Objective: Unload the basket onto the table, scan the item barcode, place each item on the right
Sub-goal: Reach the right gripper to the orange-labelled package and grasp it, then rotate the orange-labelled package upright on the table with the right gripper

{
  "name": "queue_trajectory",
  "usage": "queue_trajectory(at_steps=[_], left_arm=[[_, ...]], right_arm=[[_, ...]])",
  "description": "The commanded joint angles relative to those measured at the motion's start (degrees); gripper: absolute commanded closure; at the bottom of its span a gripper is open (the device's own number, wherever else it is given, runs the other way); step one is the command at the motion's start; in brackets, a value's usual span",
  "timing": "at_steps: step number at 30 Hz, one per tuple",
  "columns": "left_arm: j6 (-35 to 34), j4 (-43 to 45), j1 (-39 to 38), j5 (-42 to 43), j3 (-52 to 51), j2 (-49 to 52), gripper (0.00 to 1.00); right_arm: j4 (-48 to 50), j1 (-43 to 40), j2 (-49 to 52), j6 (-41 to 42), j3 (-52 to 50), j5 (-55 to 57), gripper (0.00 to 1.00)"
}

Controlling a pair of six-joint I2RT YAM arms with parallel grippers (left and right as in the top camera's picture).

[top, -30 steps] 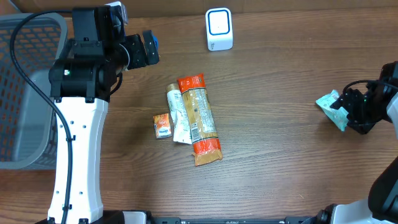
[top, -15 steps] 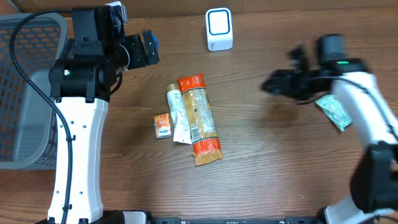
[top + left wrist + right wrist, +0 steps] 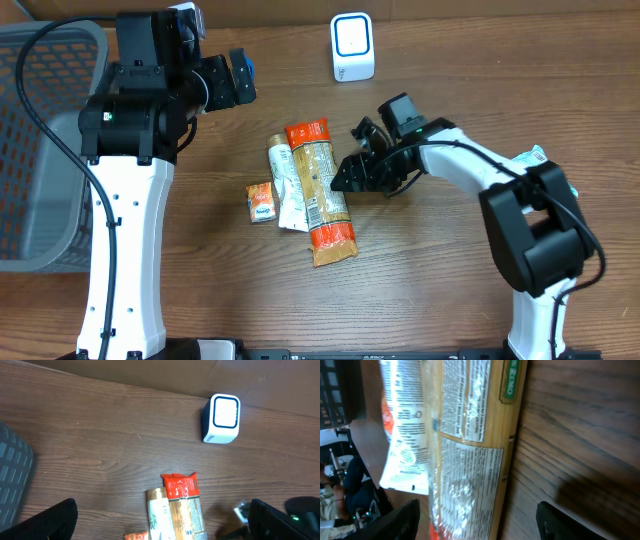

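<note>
A long tan packet with orange ends point(image 3: 322, 195) lies mid-table beside a white tube point(image 3: 286, 187) and a small orange sachet point(image 3: 261, 201). The white scanner with a blue ring point(image 3: 352, 47) stands at the back. My right gripper point(image 3: 346, 177) is open at the long packet's right edge. In the right wrist view the packet point(image 3: 470, 435) fills the space between the spread jaws of that gripper point(image 3: 477, 512), with nothing pinched. My left gripper point(image 3: 238, 80) hangs open high at the back left, its jaws point(image 3: 161, 506) wide above bare table left of the scanner point(image 3: 222, 418).
A grey mesh basket point(image 3: 40, 150) stands at the left edge. A teal packet point(image 3: 532, 154) peeks out behind my right arm at the far right. My right arm stretches across the table's right half.
My right arm has swung from the far right, beside the teal packet, leftward to the long tan packet at the centre. The left arm has not moved.
</note>
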Motion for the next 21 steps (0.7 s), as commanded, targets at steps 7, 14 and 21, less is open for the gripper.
queue_trajectory(at_steps=[7,14,21], left_arm=[[0.9,0.0,0.3,0.4,0.2,0.1,0.0],[0.9,0.0,0.3,0.4,0.2,0.1,0.0],[0.9,0.0,0.3,0.4,0.2,0.1,0.0]], right_arm=[[6.3,6.5,6.6,12.5,0.7,1.8,0.32],[9.2,6.5,11.6,17.7,0.7,-3.5,0.73],[15.9,6.0,11.5,23.4,0.8,-10.4,0.96]])
